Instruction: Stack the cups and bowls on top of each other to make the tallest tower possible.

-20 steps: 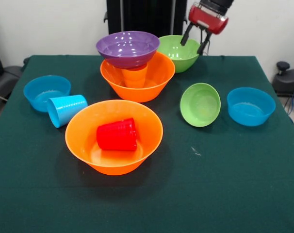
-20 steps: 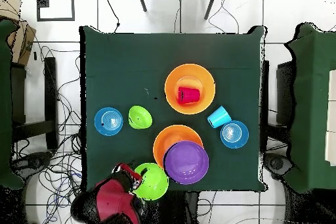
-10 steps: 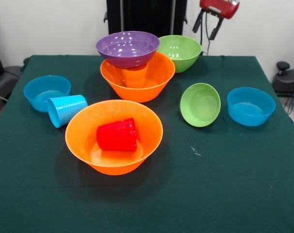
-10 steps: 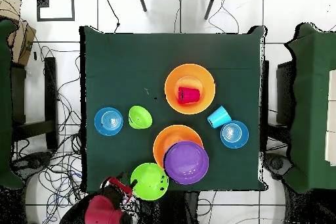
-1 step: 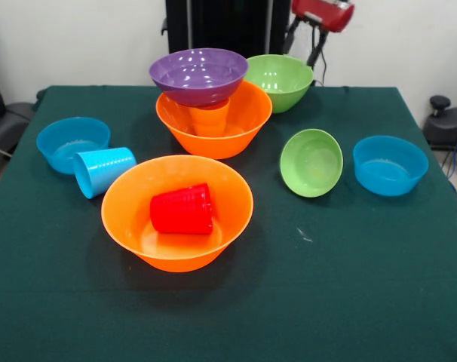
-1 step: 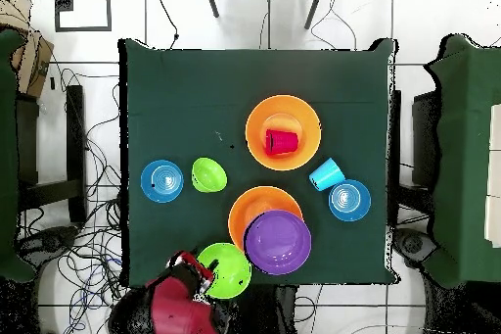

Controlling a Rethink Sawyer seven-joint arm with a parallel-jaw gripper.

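purple glossy plastic bowl (image 5: 199,75) perches on the orange plastic cup (image 5: 210,118) just beside my spread, empty pincer (image 5: 304,44), so a careless swing could topple it.

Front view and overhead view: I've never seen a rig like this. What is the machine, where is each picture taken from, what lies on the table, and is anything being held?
The machine is a robot arm; its red and black tool hangs open and empty above the large green bowl. One camera looks across the green table at the robot; the other looks straight down, with the tool at the bottom.

On the table:
- a started tower: a large orange bowl, an orange cup inside it, and a purple bowl on top
- another orange bowl with a red cup lying in it
- a light blue cup on its side
- a small green bowl
- two small blue bowls
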